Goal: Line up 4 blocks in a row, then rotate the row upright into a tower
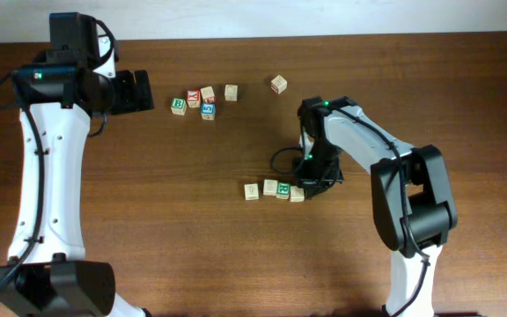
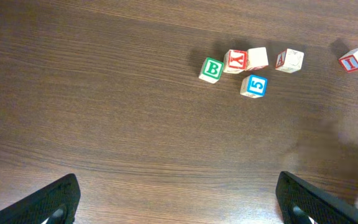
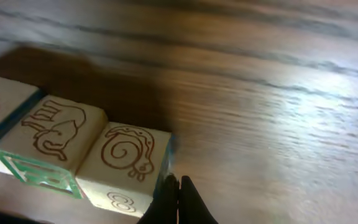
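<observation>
The four blocks lie in a short row on the table: a pale one (image 1: 251,190), a yellowish one (image 1: 270,187), a green-lettered one (image 1: 282,190) and a pale one (image 1: 297,194) at the right end. The right wrist view shows that end block with a snail drawing (image 3: 126,158), beside an elephant block (image 3: 55,134) with a green face. My right gripper (image 1: 311,182) (image 3: 179,183) is shut and holds nothing; its tips rest against the snail block's right side. Far from the row at the back left, my left gripper (image 1: 146,91) (image 2: 178,186) hangs open and holds nothing.
A separate cluster sits at the back: a green B cube (image 2: 211,69), red Y cube (image 2: 235,60), blue 5 cube (image 2: 254,85) and pale cubes (image 2: 289,60). A lone cube (image 1: 278,84) lies further right. The table's far edge (image 1: 324,35) runs along the back.
</observation>
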Controlling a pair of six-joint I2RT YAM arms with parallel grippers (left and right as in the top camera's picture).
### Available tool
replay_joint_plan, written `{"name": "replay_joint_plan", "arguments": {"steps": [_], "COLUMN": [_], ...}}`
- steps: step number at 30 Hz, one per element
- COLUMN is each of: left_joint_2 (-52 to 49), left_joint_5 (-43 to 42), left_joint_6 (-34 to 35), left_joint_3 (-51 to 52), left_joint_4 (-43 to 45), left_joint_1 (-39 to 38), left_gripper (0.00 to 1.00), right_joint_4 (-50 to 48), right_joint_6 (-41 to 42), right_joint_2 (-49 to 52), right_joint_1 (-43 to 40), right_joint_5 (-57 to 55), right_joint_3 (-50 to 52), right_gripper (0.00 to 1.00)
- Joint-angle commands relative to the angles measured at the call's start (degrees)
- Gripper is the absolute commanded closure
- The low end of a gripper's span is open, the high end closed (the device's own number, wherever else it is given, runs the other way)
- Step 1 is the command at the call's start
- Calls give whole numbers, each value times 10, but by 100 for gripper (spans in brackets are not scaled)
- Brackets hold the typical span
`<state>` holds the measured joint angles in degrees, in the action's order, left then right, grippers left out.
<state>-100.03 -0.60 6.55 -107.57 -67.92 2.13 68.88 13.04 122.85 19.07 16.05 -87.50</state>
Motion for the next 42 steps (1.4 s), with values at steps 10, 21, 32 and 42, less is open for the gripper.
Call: {"name": "replay_joint_plan", "arguments": {"steps": [10,21,32,42], "left_joint_2": [2,2,2,2], "left_joint_5": [4,4,4,4], "left_joint_6": [5,5,5,5], "left_joint_3": [-10,-10,-10,-10], "left_joint_4": [1,1,1,1], "left_joint_1": [3,3,3,3], "left_gripper": [1,1,1,1], "right_joint_4": [-63,61,43,42], "right_joint_6": [-47,-36,-36,-5], "right_joint_2": [-4,-5,-5,-27], "right_joint_1": [41,16,61,87], "right_joint_5": [24,-13,-15,-89], "right_joint_3": [-2,-197,-303,-303], "right_gripper": [96,95,95,96]}}
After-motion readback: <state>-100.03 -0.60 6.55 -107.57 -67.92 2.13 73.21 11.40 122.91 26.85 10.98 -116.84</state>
